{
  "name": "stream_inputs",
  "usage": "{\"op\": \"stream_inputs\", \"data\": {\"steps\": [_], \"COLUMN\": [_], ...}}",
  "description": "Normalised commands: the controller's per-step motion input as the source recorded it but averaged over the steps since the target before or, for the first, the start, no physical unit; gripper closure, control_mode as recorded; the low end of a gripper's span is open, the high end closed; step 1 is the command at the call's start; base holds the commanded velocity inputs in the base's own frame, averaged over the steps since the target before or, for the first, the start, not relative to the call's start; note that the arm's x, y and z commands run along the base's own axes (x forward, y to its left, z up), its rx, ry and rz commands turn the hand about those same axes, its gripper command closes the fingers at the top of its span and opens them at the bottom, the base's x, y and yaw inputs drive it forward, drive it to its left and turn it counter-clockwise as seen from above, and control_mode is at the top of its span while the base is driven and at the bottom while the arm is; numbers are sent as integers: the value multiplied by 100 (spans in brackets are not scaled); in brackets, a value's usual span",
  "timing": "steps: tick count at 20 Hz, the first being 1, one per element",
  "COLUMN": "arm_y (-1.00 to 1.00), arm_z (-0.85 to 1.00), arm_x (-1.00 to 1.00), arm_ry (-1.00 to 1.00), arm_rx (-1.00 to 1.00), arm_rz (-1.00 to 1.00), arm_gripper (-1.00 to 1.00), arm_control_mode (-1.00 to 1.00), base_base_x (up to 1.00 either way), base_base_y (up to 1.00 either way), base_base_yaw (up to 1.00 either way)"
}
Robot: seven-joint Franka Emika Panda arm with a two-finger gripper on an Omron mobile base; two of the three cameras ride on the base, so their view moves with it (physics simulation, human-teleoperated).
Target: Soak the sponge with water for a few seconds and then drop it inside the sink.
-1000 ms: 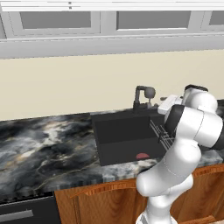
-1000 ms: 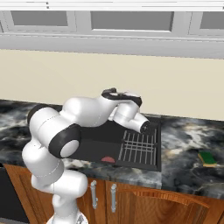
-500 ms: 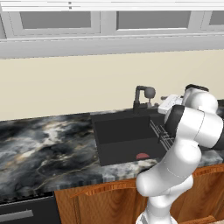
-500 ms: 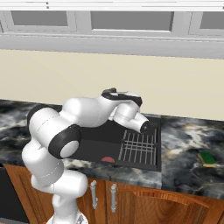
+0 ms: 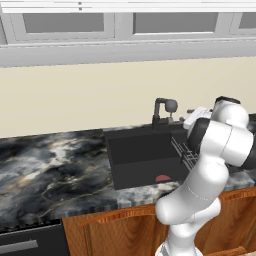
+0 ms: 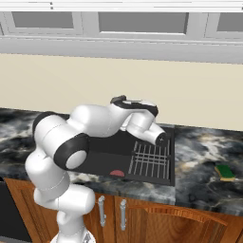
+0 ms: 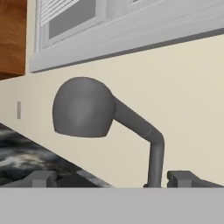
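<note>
fingers spread wide, nothing between | tap head just ahead, above them | sponge on table, well apart from fingers, beyond sink rim

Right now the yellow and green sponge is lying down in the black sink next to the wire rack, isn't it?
Not quite. The sponge is not in the sink; it lies on the marbled counter to the right of it, as the right base view shows. The wire rack is in the sink, as you said.
</note>
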Motion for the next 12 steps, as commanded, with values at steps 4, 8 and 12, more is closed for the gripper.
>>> {"op": "stream_inputs", "data": {"steps": [4, 8, 12], "arm_y": [0, 0, 0], "arm_z": [0, 0, 0], "arm_x": [6, 15, 23], "arm_ry": [0, 0, 0], "arm_rx": [0, 0, 0], "arm_rz": [0, 0, -1], "arm_gripper": [-100, -100, -100], "arm_control_mode": [-100, -100, -100], "base_base_x": [0, 0, 0], "base_base_y": [0, 0, 0], "base_base_yaw": [0, 0, 0]}}
